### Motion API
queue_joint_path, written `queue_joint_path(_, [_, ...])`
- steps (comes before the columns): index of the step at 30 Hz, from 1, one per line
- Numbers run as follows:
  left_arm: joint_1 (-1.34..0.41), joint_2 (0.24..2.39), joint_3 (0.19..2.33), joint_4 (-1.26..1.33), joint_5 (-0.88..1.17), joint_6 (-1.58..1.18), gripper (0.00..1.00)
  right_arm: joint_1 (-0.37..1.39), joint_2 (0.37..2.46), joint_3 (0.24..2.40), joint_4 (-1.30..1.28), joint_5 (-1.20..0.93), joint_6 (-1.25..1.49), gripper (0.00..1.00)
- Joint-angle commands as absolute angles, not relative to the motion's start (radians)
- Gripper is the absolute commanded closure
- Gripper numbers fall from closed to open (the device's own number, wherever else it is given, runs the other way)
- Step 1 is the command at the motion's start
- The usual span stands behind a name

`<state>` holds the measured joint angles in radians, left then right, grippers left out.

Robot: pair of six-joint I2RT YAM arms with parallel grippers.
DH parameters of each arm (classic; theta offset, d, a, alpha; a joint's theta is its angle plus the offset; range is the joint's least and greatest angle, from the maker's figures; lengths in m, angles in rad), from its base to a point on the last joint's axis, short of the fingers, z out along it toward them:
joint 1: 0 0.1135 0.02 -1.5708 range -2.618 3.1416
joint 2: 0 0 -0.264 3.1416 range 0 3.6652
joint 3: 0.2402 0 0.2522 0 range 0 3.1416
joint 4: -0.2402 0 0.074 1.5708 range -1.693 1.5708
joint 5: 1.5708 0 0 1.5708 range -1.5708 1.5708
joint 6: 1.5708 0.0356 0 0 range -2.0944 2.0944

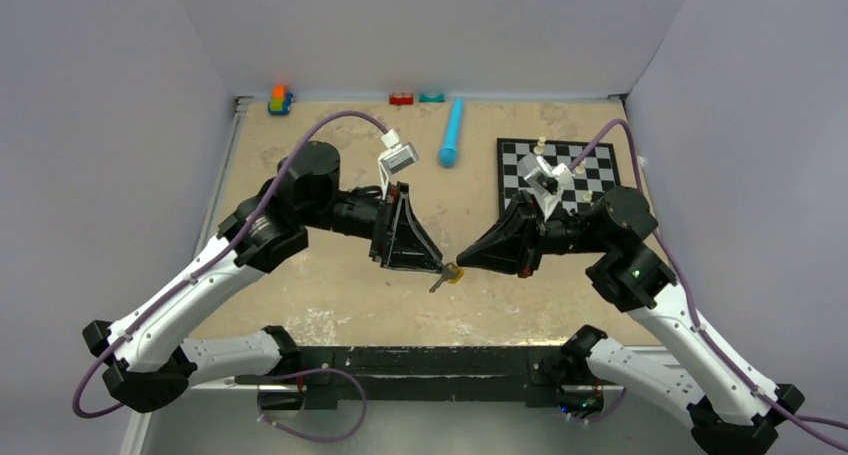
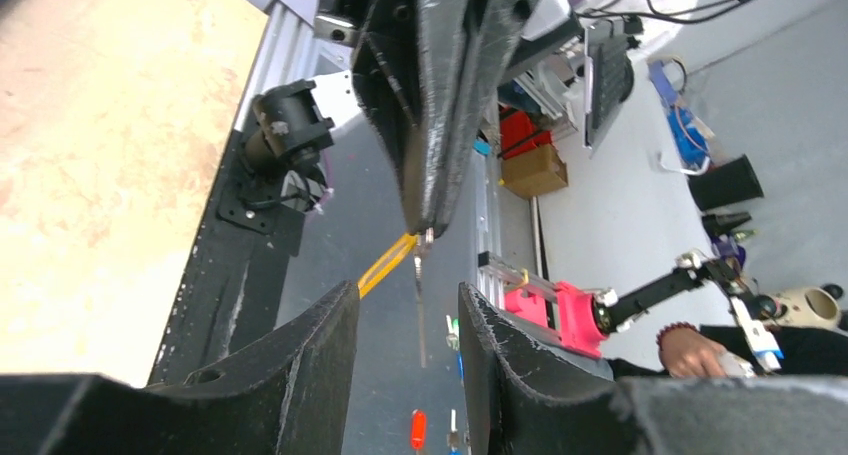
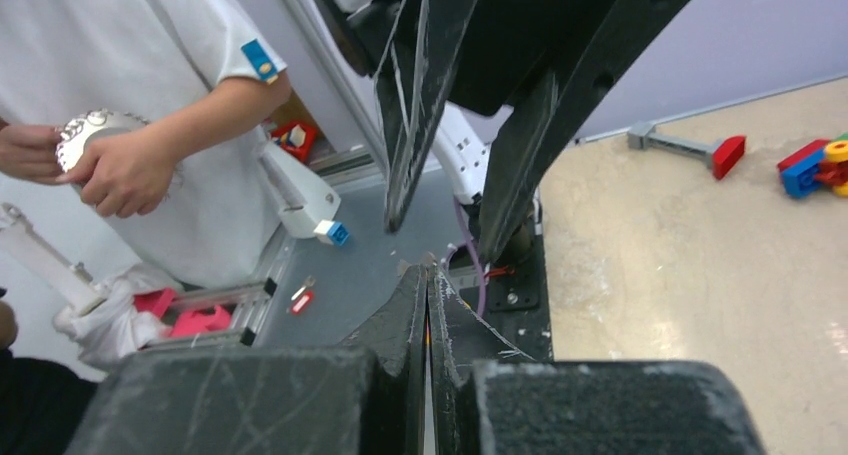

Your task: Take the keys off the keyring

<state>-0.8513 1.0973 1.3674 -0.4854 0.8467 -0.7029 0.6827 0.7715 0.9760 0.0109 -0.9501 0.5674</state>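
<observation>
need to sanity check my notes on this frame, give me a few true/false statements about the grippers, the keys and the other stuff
1. The right gripper is shut, the keys dangling at its tip. True.
2. The left gripper is clamped shut. False: its fingers stand apart.
3. The keys lie on the chessboard. False: they hang between the two gripper tips, away from it.
4. In the top view a blue cylinder lies left of the chessboard. True.
</observation>
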Motion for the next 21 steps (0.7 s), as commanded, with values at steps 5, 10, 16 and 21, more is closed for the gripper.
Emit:
queue_joint_path(5, [-0.847,1.094,1.506,-0.587,0.626,-0.629,0.56,0.684,0.872,1.163,0.025,-0.882,0.524,1.00])
queue_joint_path(10, [-0.848,1.097,1.556,-0.626,0.558,-0.611,0.58,0.684,0.905,1.218,0.011,-0.840,0.527,1.00])
queue_joint_path(16, [-0.848,1.095,1.566,-0.629,0.556,-0.620,0.59,0.685,0.879,1.221,0.003,-0.782,0.532,1.00])
queue_joint_path(21, [-0.849,1.100,1.557,-0.621,0.571,-0.631,0.60,0.684,0.865,1.213,-0.022,-0.733,0.529,1.00])
